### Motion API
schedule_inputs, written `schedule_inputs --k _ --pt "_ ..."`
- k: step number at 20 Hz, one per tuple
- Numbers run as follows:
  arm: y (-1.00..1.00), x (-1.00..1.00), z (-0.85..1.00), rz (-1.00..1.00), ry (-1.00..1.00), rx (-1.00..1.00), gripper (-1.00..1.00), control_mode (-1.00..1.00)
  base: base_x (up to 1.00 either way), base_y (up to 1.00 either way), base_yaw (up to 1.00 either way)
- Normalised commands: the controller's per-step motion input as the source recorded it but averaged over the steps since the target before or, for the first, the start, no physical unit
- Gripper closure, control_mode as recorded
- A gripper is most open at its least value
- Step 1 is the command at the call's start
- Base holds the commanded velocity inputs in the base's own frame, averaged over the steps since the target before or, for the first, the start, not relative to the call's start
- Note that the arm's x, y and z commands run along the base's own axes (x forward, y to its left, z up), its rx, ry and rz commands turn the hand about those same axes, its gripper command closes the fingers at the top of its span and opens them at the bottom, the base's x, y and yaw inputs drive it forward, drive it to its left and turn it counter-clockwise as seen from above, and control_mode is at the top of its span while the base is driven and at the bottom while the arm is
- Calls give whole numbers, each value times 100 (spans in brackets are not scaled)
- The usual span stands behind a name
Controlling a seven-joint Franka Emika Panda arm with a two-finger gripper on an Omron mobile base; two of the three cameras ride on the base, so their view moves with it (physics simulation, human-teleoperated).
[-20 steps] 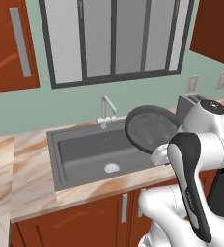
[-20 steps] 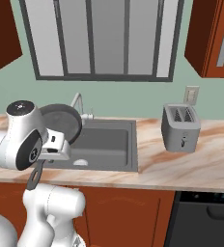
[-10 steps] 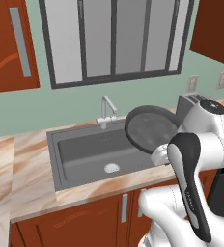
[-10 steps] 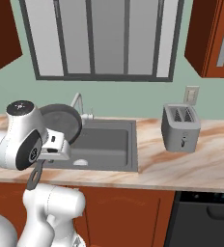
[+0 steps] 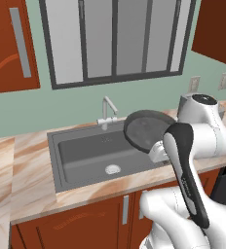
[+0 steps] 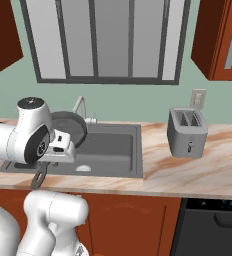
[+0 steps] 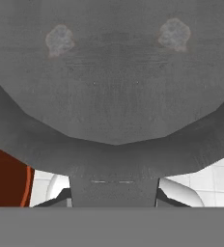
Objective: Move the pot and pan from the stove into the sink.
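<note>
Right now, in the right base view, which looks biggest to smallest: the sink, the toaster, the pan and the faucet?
1. The sink, widest by far.
2. The toaster and the pan look similar; the arm hides part of the pan, so I won't rank them.
3. The faucet, slimmest.

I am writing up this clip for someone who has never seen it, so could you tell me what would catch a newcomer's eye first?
The eye goes first to the pan, a shallow dark grey frying pan held tilted in the air over the sink, its handle hanging toward the cabinet fronts in the right base view. Next is the white arm gripping it, its end effector shut on the handle. A steel toaster stands on the counter right of the sink.
</note>
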Motion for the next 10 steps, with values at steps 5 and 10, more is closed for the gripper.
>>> schedule_inputs --k 5,10 --pt "0 12 0 4 16 0 100 -100 0 0 0" --pt "0 1 0 7 13 0 100 -100 0 0 0"
